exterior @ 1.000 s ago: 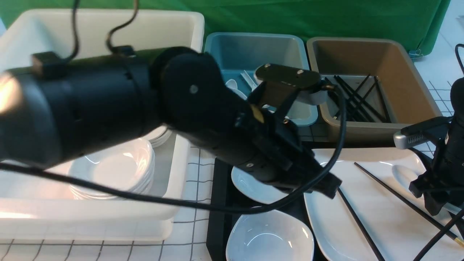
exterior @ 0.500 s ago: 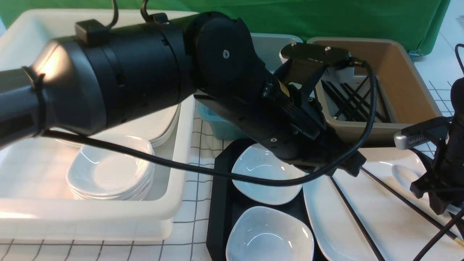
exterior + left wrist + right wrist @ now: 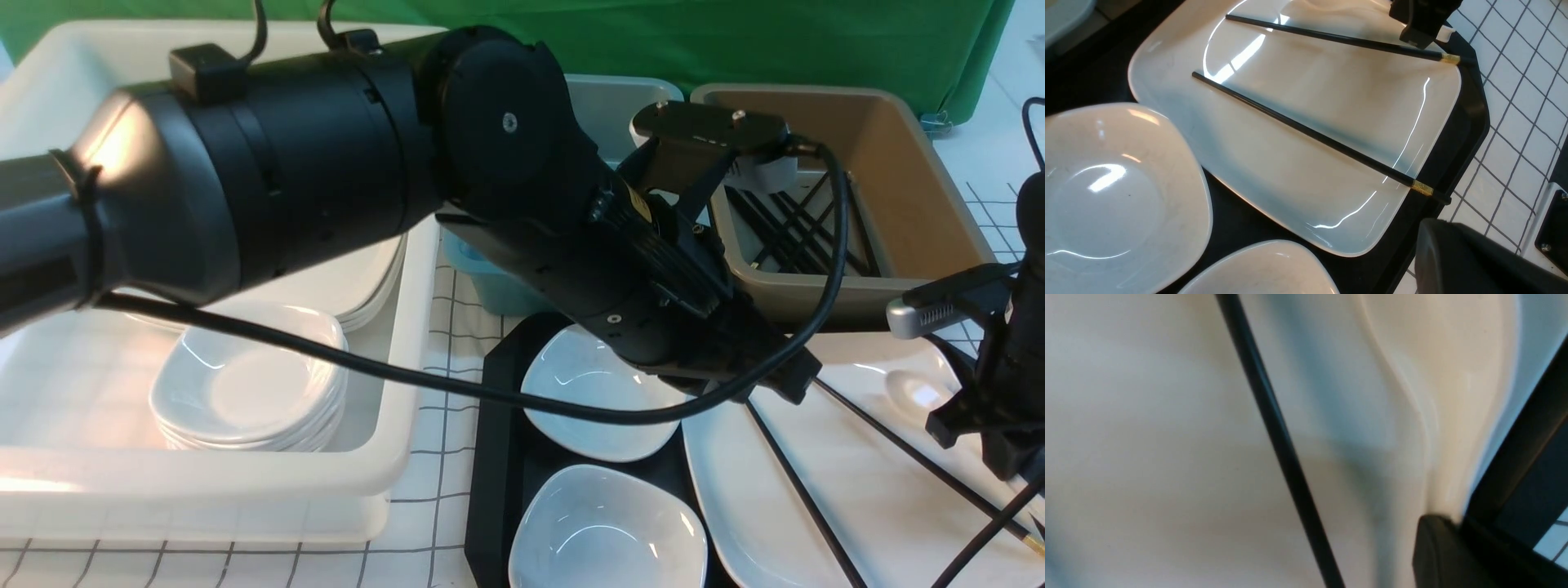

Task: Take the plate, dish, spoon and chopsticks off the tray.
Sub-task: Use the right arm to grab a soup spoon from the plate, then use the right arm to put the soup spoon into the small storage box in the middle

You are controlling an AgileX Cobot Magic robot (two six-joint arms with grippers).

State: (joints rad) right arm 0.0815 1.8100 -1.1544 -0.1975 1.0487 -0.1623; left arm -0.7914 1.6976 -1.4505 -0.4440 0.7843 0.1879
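Note:
The black tray (image 3: pixel 494 457) holds two small white dishes (image 3: pixel 592 392) (image 3: pixel 604 531) and the large white plate (image 3: pixel 857 490). Two black chopsticks (image 3: pixel 804 498) (image 3: pixel 914 457) lie apart across the plate, gold ends toward me. The white spoon (image 3: pixel 913 390) rests at the plate's far right. My right gripper (image 3: pixel 1008 461) is down over its handle and shut on it. In the right wrist view the spoon (image 3: pixel 1445 375) runs straight into one finger (image 3: pixel 1437 543). My left gripper (image 3: pixel 796 380) is shut and empty, hovering over the plate's far left corner.
A big white tub on the left holds stacked dishes (image 3: pixel 245 392) and plates. Behind the tray stand a blue tub (image 3: pixel 620 98) and a brown tub (image 3: pixel 898 163) with black chopsticks (image 3: pixel 800 229) in it. My left arm (image 3: pixel 326 180) blocks much of the middle.
My left arm swung up and to the right, uncovering the far dish, then held still. The right gripper closed on the spoon's handle.

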